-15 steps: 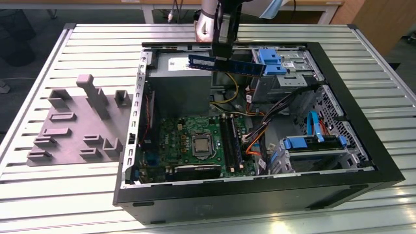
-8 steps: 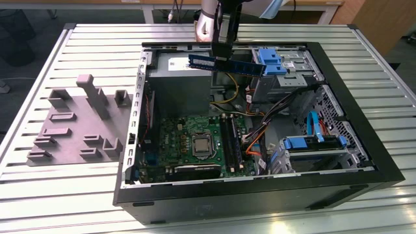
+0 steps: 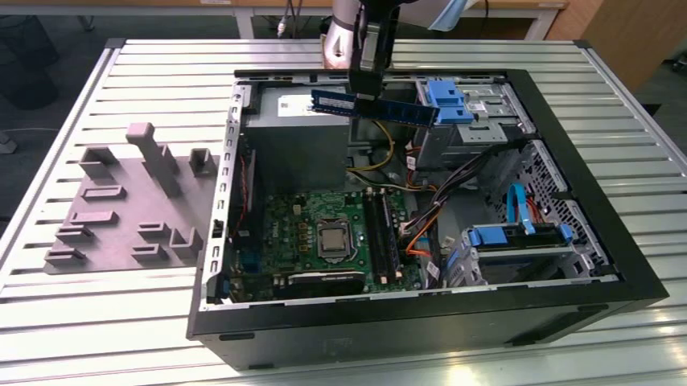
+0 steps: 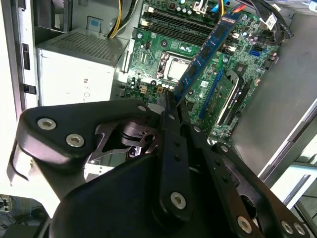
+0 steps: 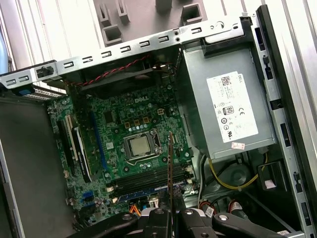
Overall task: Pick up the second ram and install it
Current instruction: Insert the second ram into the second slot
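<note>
Claw is clamped on the ram, fingers pinching its flat faces. The grip is off-centre in the exterior view: the short end sticks out to that view's left, the longer end to its right. In the second wrist view the ram runs away from the claw out over the board. In the first wrist view the ram shows edge-on, running out from the claw. The ram is in the air over the open case, touching nothing but the fingers, not seated.

Below it is the motherboard, with long black slots beside the processor socket. Key relation: the slots lie lower than the held ram and nearer the exterior camera. The ram's long axis runs across that view and the slots run near-to-far, so the two look roughly crosswise, judged by eye.

The power supply is just beside the ram, lower down. Further out is the case wall, then the tabletop with a grey fixture well apart from the claw.
</note>
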`<act>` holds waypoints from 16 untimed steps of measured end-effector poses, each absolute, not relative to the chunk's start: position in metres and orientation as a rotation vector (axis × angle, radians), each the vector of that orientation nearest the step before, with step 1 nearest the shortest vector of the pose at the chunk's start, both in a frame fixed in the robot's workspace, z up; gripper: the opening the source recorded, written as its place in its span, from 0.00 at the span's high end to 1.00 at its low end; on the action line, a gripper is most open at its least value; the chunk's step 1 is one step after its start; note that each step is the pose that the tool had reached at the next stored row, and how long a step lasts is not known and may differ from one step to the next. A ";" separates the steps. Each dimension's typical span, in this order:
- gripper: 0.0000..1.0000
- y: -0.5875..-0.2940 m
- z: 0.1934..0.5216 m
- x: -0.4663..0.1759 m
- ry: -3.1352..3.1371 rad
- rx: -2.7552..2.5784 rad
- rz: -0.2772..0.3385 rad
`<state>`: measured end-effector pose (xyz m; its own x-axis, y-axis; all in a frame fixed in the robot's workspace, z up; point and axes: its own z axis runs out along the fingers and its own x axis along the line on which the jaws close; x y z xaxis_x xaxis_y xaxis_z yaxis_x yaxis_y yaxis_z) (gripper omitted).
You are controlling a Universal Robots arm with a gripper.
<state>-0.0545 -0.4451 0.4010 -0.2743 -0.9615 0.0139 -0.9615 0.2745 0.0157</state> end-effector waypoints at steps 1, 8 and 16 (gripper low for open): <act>0.86 -0.445 0.401 -0.055 -2.493 1.878 -0.007; 0.86 -0.445 0.401 -0.055 -2.501 1.867 -0.007; 0.86 -0.445 0.401 -0.055 -2.512 1.853 -0.007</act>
<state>-0.0545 -0.4451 0.4009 -0.2951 -0.9554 0.0139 -0.9553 0.2953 0.0157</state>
